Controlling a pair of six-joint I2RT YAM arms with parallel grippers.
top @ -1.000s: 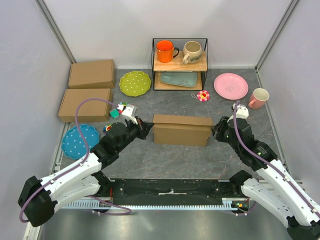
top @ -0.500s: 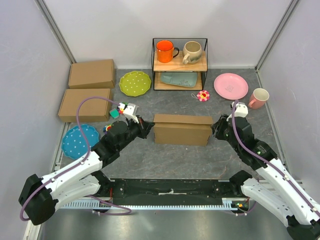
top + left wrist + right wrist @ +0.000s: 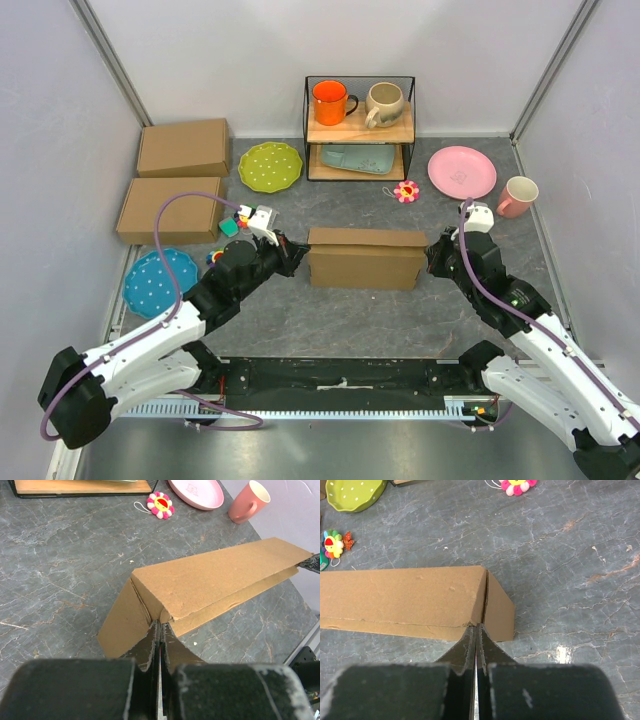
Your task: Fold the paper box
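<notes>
paper box (image 3: 365, 262) pressed from both ends, lid not yet locked
the box sits mid-counter (image 3: 350, 330), at 6 o'clock from the wire shelf (image 3: 358, 134). the left pincer (image 3: 159, 625), closed to a sliver and holding nothing, noses its 9 o'clock end seam; the right pincer (image 3: 476, 627), equally closed, meets its 3 o'clock end. uneven pushes could spin or skid the box, a tip could slip into a seam and pry the lid up, and the splayed 9 o'clock end flap may buckle.
</notes>
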